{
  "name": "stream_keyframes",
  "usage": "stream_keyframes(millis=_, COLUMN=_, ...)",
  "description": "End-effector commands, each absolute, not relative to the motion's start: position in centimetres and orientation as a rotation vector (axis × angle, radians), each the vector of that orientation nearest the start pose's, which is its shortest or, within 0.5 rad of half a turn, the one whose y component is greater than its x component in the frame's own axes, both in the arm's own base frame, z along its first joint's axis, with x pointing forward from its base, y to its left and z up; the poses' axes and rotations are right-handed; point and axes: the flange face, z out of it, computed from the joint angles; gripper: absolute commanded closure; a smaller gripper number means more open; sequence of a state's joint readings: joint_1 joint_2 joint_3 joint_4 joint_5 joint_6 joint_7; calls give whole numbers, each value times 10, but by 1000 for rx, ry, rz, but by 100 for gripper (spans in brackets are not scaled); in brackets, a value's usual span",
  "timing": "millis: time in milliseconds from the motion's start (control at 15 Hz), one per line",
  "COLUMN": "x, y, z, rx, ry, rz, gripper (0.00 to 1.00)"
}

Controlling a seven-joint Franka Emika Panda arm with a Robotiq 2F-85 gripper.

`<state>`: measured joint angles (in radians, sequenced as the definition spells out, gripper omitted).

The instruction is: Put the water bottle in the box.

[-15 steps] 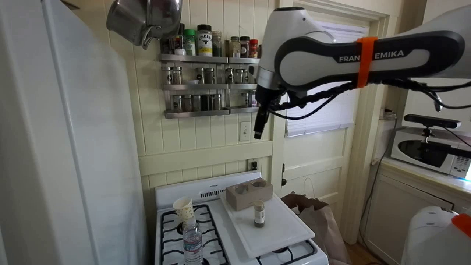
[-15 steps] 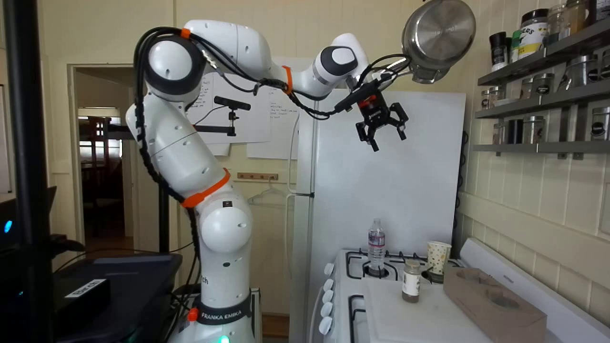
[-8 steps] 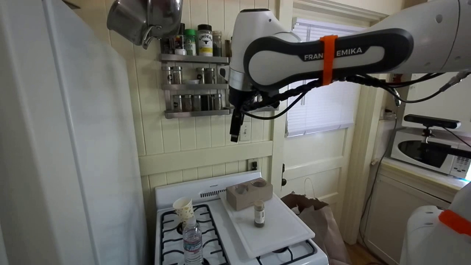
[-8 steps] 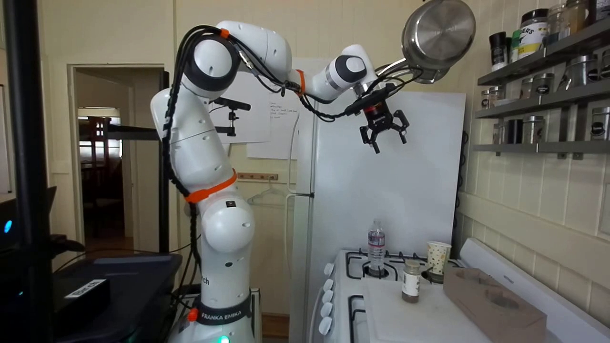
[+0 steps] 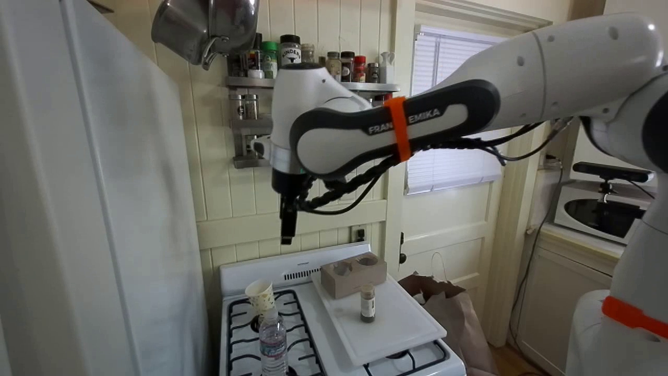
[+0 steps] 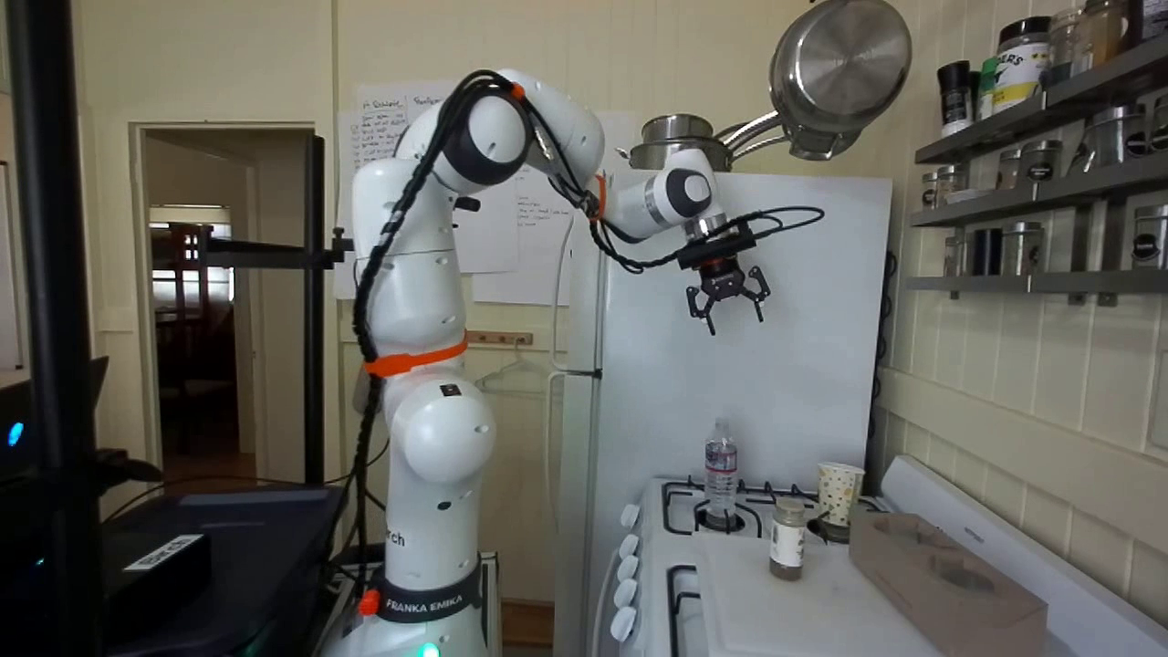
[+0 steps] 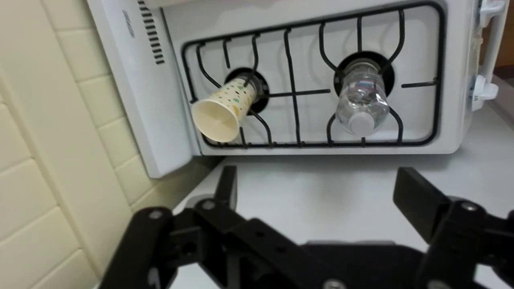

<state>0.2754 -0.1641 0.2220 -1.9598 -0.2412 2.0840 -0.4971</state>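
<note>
The water bottle [image 5: 273, 344] is clear with a pale cap. It stands upright on a stove burner in both exterior views [image 6: 720, 470], and also shows in the wrist view [image 7: 362, 102]. The grey-beige box [image 5: 350, 282] has round openings in its top and sits at the stove's back, partly on a white board; it also shows in an exterior view [image 6: 949, 584]. It is out of the wrist view. My gripper [image 6: 736, 324] is open and empty, pointing down, well above the bottle. Its fingers are wide apart in the wrist view [image 7: 316, 180].
A patterned paper cup [image 5: 261, 296] stands on the rear burner near the bottle. A spice jar [image 6: 787, 543] stands on the white board [image 5: 391, 334] before the box. A fridge [image 6: 739, 365] borders the stove. Pans [image 6: 844, 78] hang above; spice shelves [image 6: 1049, 201] line the wall.
The arm has reached forward over the stove and the gripper has come lower, turning to point more straight down. It stays open. The bottle, cup, jar and box have not moved.
</note>
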Motion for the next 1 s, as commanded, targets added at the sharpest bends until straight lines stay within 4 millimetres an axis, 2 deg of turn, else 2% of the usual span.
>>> stream_keyframes(millis=0, x=498, y=292, z=515, rx=-2672, ry=-1932, rz=-360, gripper=0)
stream_keyframes(millis=133, x=497, y=295, z=477, rx=-2569, ry=-1988, rz=-229, gripper=0)
stream_keyframes(millis=333, x=492, y=288, z=445, rx=-2505, ry=-1923, rz=-84, gripper=0)
stream_keyframes(millis=400, x=499, y=293, z=454, rx=-2556, ry=-1947, rz=-148, gripper=0)
stream_keyframes(millis=533, x=498, y=290, z=444, rx=-2537, ry=-1926, rz=-115, gripper=0)
stream_keyframes(millis=667, x=498, y=290, z=443, rx=-2535, ry=-1921, rz=-113, gripper=0)
stream_keyframes(millis=800, x=510, y=288, z=439, rx=-2567, ry=-1911, rz=-111, gripper=0)
stream_keyframes(millis=933, x=519, y=289, z=426, rx=-2564, ry=-1910, rz=-85, gripper=0)
